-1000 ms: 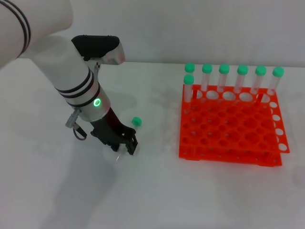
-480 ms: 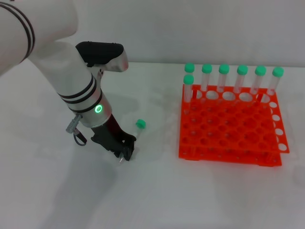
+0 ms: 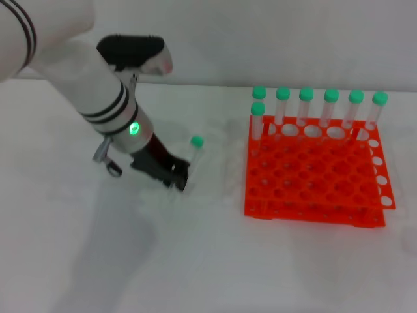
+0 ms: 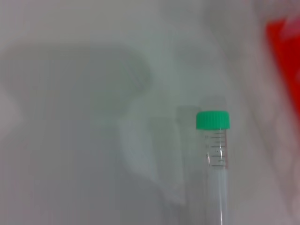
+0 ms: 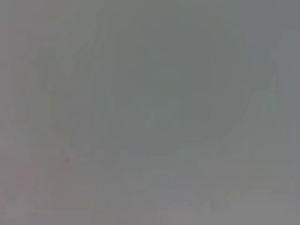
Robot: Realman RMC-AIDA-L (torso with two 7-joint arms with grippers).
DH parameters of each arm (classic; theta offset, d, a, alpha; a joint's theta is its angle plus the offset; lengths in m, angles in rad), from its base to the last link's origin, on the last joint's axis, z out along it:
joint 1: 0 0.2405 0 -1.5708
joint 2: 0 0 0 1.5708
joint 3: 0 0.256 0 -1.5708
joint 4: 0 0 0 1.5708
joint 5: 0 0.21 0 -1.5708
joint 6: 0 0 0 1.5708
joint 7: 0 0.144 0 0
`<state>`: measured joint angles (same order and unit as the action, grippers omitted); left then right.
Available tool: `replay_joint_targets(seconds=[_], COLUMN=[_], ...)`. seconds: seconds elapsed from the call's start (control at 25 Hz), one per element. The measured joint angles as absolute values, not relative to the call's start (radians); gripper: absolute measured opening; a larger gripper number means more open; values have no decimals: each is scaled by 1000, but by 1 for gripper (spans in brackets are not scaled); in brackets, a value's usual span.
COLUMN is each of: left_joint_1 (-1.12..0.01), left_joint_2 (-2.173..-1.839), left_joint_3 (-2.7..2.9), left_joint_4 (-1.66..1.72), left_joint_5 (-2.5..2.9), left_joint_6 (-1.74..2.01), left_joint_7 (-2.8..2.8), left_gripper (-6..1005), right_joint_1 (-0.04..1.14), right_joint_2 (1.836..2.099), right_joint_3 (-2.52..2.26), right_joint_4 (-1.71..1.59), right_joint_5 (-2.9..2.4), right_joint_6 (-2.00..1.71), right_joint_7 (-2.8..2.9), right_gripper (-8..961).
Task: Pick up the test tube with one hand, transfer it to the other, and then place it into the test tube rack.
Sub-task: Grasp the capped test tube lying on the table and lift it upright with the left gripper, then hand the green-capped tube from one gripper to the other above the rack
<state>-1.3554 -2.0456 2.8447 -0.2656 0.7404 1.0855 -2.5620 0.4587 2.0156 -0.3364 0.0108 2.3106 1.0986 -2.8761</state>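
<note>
I hold the test tube (image 3: pixel 190 160) in my left end effector (image 3: pixel 174 177).
Fingers clamped low on it, green cap up; the test tube rack (image 3: pixel 314 171) sits beyond, well apart.

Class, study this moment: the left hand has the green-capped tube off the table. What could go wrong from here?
1. The left hand grips the test tube near its lower end, so the capped top could tilt or slip during a handover.
2. The right hand is not in view, so the transfer has no receiver yet.
3. The test tube rack already holds seven tubes along its far edge; a careless placement might knock them.
</note>
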Motion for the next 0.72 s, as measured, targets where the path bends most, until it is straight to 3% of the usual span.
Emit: replay_joint_targets(seconds=[0.12, 0.28, 0.56, 0.72], left_joint_1=[-1353, -1291, -1106, -931], left_joint_2=[-2028, -2033, -2071, -2079], left_joint_3=[2844, 2844, 2844, 2842], left_joint_4=[-275, -314, -304, -156], left_joint_5=[645, 307, -363, -841], left_joint_6=[1033, 915, 883, 979], left_joint_7=[-2498, -2241, -1764, -1267], left_gripper=[197, 198, 200, 201], right_joint_1=[459, 459, 459, 466], right_joint_2=[2016, 2016, 2016, 2013], right_joint_3=[-336, -336, -335, -334], right_joint_4=[11, 6, -1, -6], right_joint_5=[2311, 2312, 2333, 2340], right_joint_6=[1099, 1099, 1095, 1043], right_joint_7=[-2876, -2876, -2877, -2872], right_gripper=[848, 848, 848, 848])
